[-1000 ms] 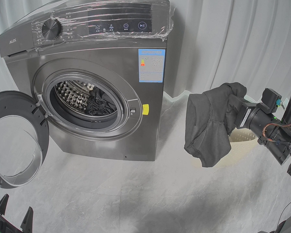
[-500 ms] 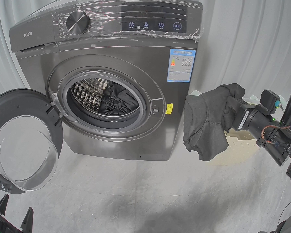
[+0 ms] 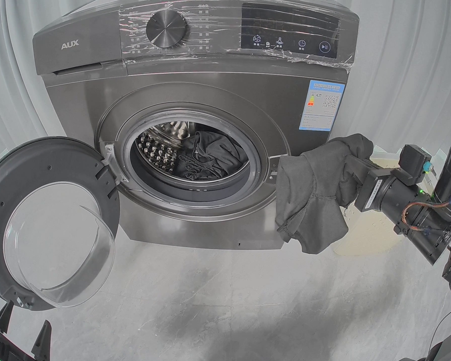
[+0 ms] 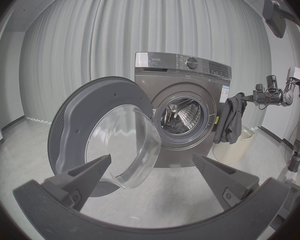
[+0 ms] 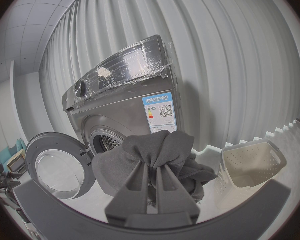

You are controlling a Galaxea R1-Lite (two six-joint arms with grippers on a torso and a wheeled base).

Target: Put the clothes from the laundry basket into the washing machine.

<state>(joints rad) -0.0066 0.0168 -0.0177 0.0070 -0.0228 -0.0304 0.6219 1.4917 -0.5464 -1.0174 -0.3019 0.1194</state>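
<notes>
Horizontally outstretched, right claw (image 5: 152, 167) clamps dark garment (image 3: 310, 196) — beside washing machine (image 3: 195, 86).

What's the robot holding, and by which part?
The right gripper is shut on a dark grey garment, pinching a bunched fold at its top; the rest hangs down. The left gripper holds nothing.

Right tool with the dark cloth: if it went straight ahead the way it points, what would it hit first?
Probably the washing machine, on its front just right of the drum opening; the dark cloth it holds would touch first. Depth is unclear.
</notes>
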